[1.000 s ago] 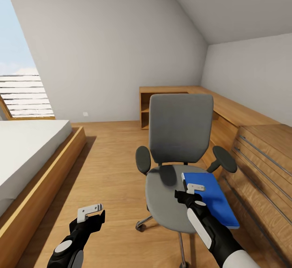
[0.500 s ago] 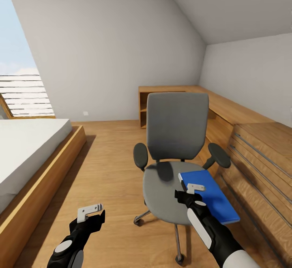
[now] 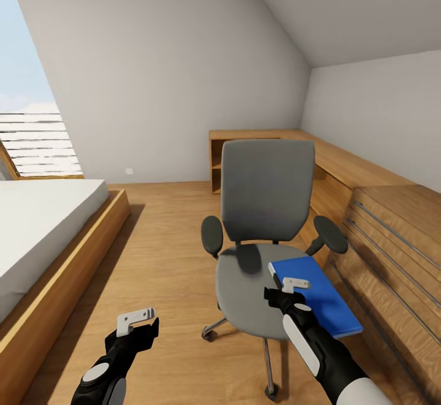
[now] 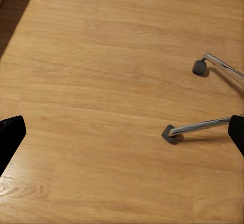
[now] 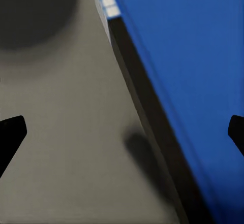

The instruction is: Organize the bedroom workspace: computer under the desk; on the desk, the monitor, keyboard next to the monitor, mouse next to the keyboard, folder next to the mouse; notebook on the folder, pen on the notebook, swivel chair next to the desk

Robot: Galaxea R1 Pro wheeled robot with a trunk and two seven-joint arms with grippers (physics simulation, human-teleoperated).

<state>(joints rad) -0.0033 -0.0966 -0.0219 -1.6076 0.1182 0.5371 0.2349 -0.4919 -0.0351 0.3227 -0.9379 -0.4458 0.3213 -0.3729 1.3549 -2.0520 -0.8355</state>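
Blue, the folder (image 3: 318, 295) is lying flat on the right half of the swivel chair (image 3: 264, 233) seat, overhanging its edge; the right gripper (image 3: 293, 283) is hovering just above its inner edge, jaws spread wide; the left gripper (image 3: 136, 318) is hanging open over the wooden floor (image 4: 101, 82)

Bright window daylight, soft shadows, sharp renders

Swivel chair (image 3: 264, 221): grey upholstery, round black armrests, metal star base on casters, upright on the wood floor, backrest away from camera. Folder (image 3: 318, 295): bright blue, flat on the seat's right side, dark strip along its inner edge, overhanging the seat's right edge.
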